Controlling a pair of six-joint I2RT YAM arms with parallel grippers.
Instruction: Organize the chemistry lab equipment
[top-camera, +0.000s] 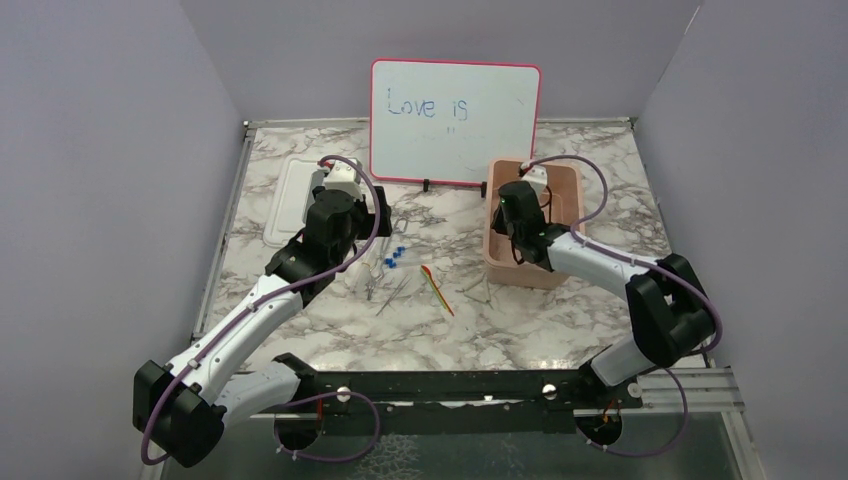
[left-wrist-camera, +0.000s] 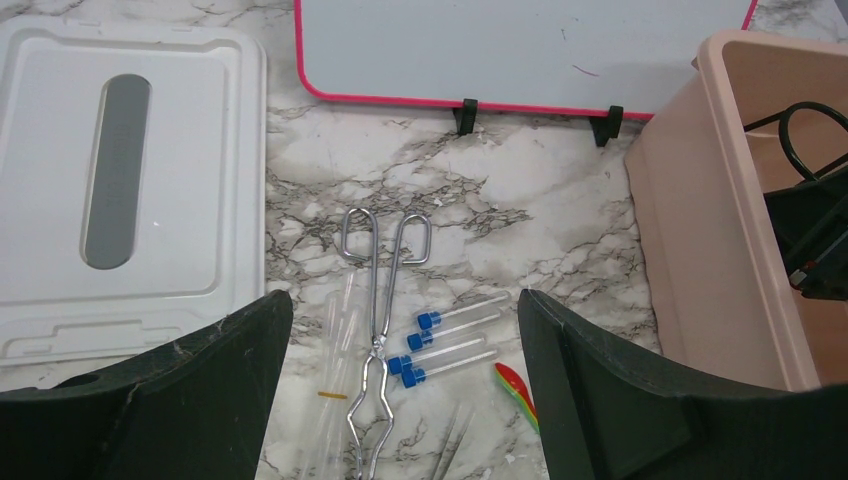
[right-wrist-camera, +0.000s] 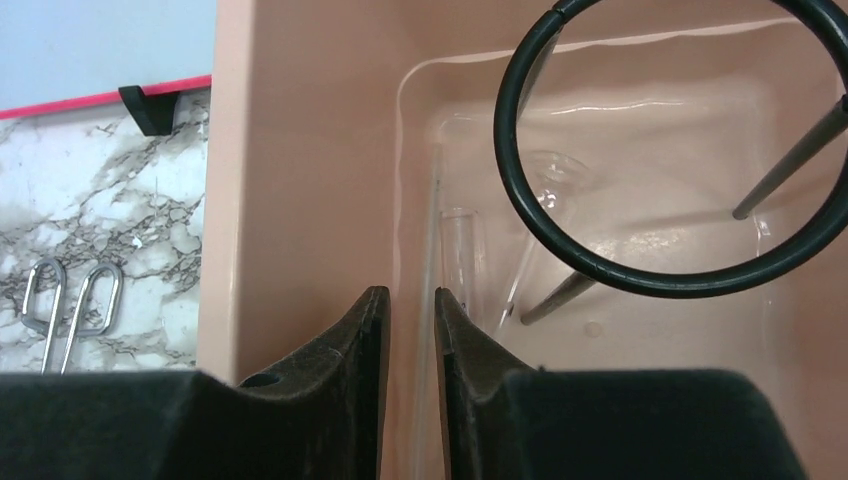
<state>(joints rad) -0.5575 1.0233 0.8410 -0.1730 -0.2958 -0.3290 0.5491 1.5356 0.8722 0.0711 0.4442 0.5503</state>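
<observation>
My left gripper (left-wrist-camera: 402, 300) hangs open and wide above the loose items on the marble: metal tongs (left-wrist-camera: 378, 300), several clear blue-capped tubes (left-wrist-camera: 450, 340), clear glass rods (left-wrist-camera: 335, 350), thin tweezers (left-wrist-camera: 455, 440) and a red-yellow stick (left-wrist-camera: 517, 388). It holds nothing. My right gripper (right-wrist-camera: 408, 295) is down inside the pink tub (right-wrist-camera: 300, 150), jaws a little apart. A thin clear rod (right-wrist-camera: 422, 350) runs loose through the gap. The black wire ring (right-wrist-camera: 680, 150) with its three legs stands in the tub, beside a clear tube (right-wrist-camera: 460, 250).
The white lid (left-wrist-camera: 130, 170) lies flat at the back left. The pink-framed whiteboard (top-camera: 455, 120) stands upright at the back, its black feet close to the tub's (top-camera: 560, 180) left corner. Grey walls close in three sides.
</observation>
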